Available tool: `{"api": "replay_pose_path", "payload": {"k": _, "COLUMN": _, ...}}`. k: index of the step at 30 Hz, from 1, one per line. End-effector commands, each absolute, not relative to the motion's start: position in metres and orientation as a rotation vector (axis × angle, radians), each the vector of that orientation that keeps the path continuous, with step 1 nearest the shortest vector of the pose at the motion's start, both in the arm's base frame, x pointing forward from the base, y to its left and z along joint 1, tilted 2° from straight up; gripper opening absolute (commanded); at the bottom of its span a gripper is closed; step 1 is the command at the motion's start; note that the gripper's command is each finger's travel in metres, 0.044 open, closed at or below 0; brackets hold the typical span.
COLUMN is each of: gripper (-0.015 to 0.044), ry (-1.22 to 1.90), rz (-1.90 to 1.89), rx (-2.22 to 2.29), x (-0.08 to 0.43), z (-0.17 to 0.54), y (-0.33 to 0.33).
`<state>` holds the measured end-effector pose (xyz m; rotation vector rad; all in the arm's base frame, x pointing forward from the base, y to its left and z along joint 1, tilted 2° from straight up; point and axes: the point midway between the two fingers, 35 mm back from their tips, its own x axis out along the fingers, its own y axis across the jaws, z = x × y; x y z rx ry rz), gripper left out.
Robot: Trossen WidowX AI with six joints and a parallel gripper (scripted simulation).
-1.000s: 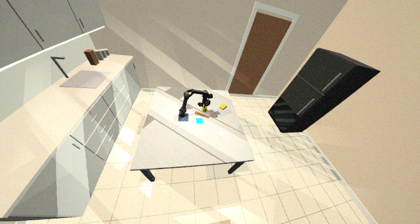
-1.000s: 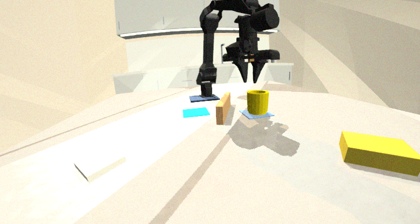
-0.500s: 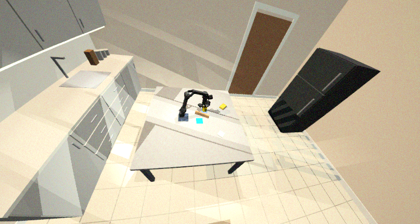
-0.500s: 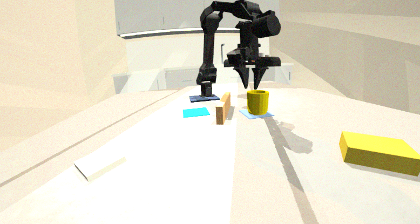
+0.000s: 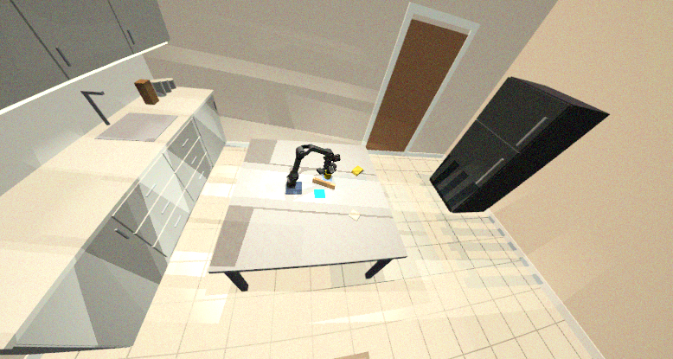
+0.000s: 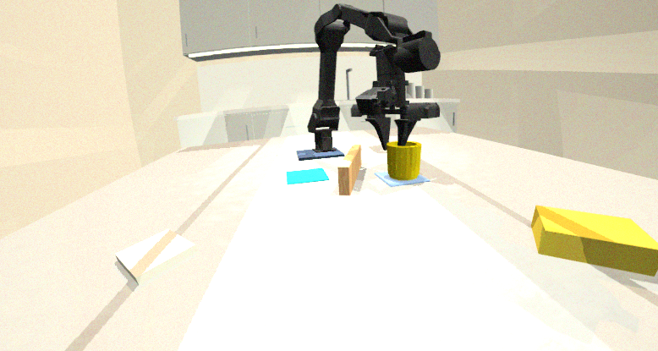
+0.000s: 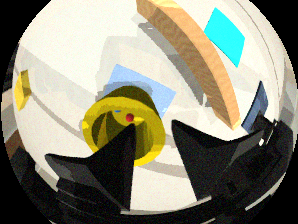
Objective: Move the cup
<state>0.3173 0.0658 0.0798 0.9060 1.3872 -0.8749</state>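
Observation:
The yellow cup (image 5: 328, 175) (image 6: 403, 161) (image 7: 156, 112) stands upright on the light blue pad (image 6: 396, 182) (image 7: 125, 75). Inside it a red marble (image 7: 130, 118) and part of a blue marble (image 7: 117, 111) show; any others are hidden. The other pad, cyan (image 5: 319, 194) (image 6: 307, 176) (image 7: 225, 36), is bare. My gripper (image 6: 393, 146) (image 7: 153, 125) points down, partly open and holding nothing. One fingertip is over the cup's mouth at about rim height, the other outside the cup on the side toward the wooden bar. How deep the first tip reaches is unclear.
A wooden bar (image 5: 323, 183) (image 6: 345, 178) (image 7: 200, 60) stands between the two pads. A yellow block (image 5: 357, 170) (image 6: 594, 240) (image 7: 22, 90) and a white block (image 5: 354, 215) (image 6: 154, 252) lie farther from the arm. The arm's base stands on a dark blue plate (image 5: 296, 191) (image 6: 306, 155) (image 7: 257, 102).

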Motion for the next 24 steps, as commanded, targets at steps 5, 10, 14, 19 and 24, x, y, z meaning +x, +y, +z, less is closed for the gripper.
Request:
{"api": "replay_pose_path", "payload": {"k": 5, "gripper": 0.0166, "ry": 1.392, "rz": -0.889, "rx": 0.902, "x": 0.3147, "z": 0.0627, "y": 0.0651}}
{"api": "replay_pose_path", "payload": {"k": 10, "gripper": 0.0166, "ry": 1.392, "rz": -0.889, "rx": 0.902, "x": 0.3147, "z": 0.0624, "y": 0.0651}}
{"api": "replay_pose_path", "payload": {"k": 14, "gripper": 0.0166, "ry": 1.392, "rz": -0.889, "rx": 0.902, "x": 0.3147, "z": 0.0624, "y": 0.0651}}
{"api": "replay_pose_path", "payload": {"k": 19, "gripper": 0.016, "ry": 1.394, "rz": -0.881, "rx": 0.902, "x": 0.3149, "z": 0.0642, "y": 0.0656}}
{"api": "replay_pose_path", "payload": {"k": 24, "gripper": 0.0127, "ry": 1.394, "rz": -0.881, "rx": 0.902, "x": 0.3149, "z": 0.0642, "y": 0.0656}}
